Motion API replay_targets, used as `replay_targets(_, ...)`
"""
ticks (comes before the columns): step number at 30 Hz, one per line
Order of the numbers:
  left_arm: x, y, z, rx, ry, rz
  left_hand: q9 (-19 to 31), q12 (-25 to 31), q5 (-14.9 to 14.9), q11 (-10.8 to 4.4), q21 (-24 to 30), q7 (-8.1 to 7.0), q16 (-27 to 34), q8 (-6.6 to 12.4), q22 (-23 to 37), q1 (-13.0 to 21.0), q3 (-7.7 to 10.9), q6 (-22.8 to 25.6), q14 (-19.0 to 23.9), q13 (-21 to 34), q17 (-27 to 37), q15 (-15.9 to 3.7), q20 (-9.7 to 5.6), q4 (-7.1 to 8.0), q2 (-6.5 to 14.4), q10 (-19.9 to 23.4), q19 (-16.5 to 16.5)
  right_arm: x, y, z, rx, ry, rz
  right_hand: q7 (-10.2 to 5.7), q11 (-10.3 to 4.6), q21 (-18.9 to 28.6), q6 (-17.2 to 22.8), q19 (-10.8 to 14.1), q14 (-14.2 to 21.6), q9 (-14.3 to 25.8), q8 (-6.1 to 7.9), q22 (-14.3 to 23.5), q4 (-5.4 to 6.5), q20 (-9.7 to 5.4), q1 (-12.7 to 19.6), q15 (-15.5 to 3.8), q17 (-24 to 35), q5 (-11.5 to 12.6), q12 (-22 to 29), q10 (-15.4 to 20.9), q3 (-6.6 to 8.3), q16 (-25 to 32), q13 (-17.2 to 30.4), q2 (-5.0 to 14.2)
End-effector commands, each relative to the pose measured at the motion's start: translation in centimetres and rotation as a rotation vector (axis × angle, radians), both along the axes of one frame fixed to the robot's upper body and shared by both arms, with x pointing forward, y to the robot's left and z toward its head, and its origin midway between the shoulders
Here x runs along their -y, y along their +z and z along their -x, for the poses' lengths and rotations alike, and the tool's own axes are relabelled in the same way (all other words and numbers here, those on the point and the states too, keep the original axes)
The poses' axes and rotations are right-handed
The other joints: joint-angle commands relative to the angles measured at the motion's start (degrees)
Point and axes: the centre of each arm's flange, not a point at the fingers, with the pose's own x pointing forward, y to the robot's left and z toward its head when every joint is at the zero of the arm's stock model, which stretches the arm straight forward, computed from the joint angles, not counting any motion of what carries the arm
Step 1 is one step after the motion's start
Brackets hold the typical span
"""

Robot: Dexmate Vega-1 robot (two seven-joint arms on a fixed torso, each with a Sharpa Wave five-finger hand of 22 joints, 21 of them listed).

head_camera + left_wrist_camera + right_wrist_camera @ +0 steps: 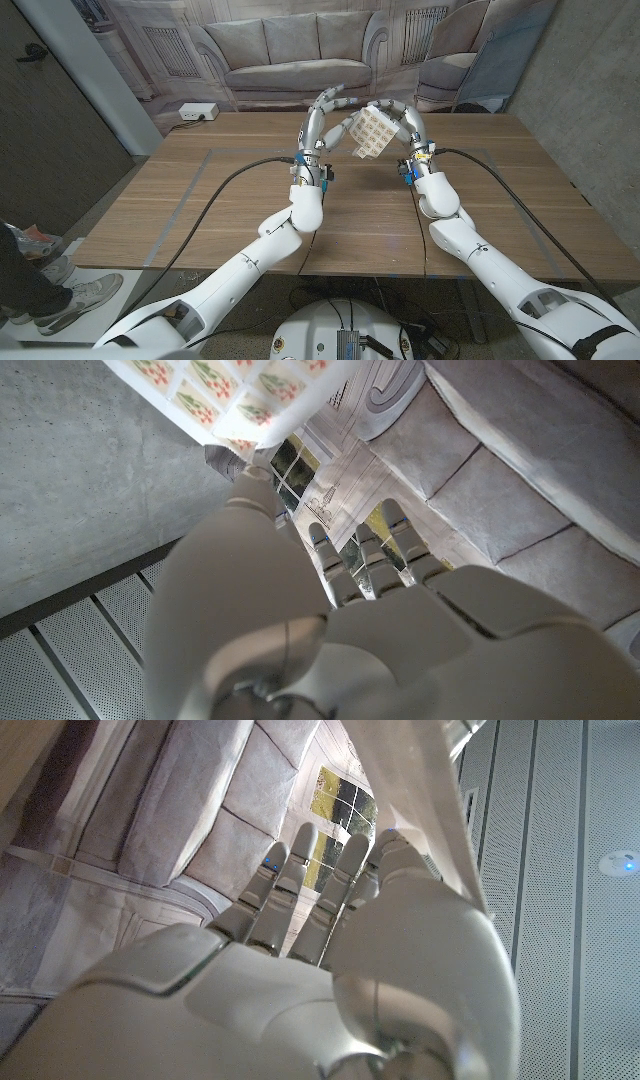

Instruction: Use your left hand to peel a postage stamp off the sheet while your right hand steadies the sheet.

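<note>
Now, seen from beside the wooden table (200, 220), with the stamp sheet as the landmark:

Stamp sheet: the stamp sheet (368, 131) is lifted above the far middle part of the table, tilted, not lying on the wood. It carries rows of small stamps with a red and green print, seen closely in the left wrist view (230, 390).

Right hand: the right hand (405, 125) is just right of the sheet and holds it by its right edge; the fingers curve over the top of the sheet. In the right wrist view the white sheet (425, 800) runs along the thumb side of this hand (330, 920), and the other fingers (300, 850) reach up, a little apart.

Left hand: the left hand (325, 118) is just left of the sheet, raised, fingers spread and bent toward it. In the left wrist view its thumb tip (250, 485) is at the lower corner of the sheet. I cannot tell if it really pinches a stamp or only touches the edge.

Behind the sheet: a backdrop printed with a sofa (300, 50).

Left of the sheet, at the table's far corner: a white power strip (197, 113).

Far left, on the floor: a person's shoe (85, 295).
</note>
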Motion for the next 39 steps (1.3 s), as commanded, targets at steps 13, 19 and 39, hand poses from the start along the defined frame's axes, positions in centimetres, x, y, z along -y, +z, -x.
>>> replay_targets(13, 1.0, 1.0, -1.6, -0.063, -0.028, -0.032, 0.3, 0.4, 0.4, 0.06, 0.6, -0.82, 0.2, 2.03, 0.2, 0.5, 0.14, 4.4, 0.5, 0.4, 0.5, -2.41, 0.36, -0.21, -0.3, 0.8, -0.6, -0.1, 0.4, -0.9, 0.002, 0.0, 0.008, 2.76, -0.11, 0.3, 3.9, -0.4, 0.5, 15.5, 1.41, 0.2, -0.34, -5.33, 0.1, -9.8, 0.0, 0.5, 0.2, 0.4, 0.19, -0.1, 0.0, 0.31)
replay_targets(19, 1.3, 1.1, -1.8, -0.077, -0.036, -0.071, 0.4, 0.2, 0.4, 0.16, 0.6, -0.88, -0.1, 1.75, 0.1, 0.1, -0.83, 3.6, 0.1, 0.5, 0.4, -2.3, 0.34, -0.45, -2.3, 0.3, -0.7, -0.1, 0.6, -1.2, -0.001, -0.011, 0.007, 2.76, -0.11, 0.4, 4.0, -0.4, 0.5, 15.4, 1.37, 0.1, -0.35, -5.36, 0.1, -9.82, 0.0, 0.5, 0.2, 0.5, 0.18, -0.1, 0.1, 0.31)
replay_targets(39, 1.3, 1.2, -2.0, -0.063, -0.049, -0.042, 1.2, 1.3, 0.9, 0.05, 1.1, -0.72, 0.6, 5.09, 0.1, 0.2, -1.29, 10.1, 1.3, 1.2, 0.7, -2.82, 0.84, 0.07, -1.7, 2.1, -0.5, -0.3, 0.7, -1.6, -0.007, 0.0, 0.001, 2.74, -0.11, 0.6, 4.0, -0.4, 0.6, 15.3, 1.27, 0.1, -0.45, -5.35, 0.1, -9.82, 0.0, 0.5, 0.2, 0.5, 0.22, 0.0, 0.1, 0.33)
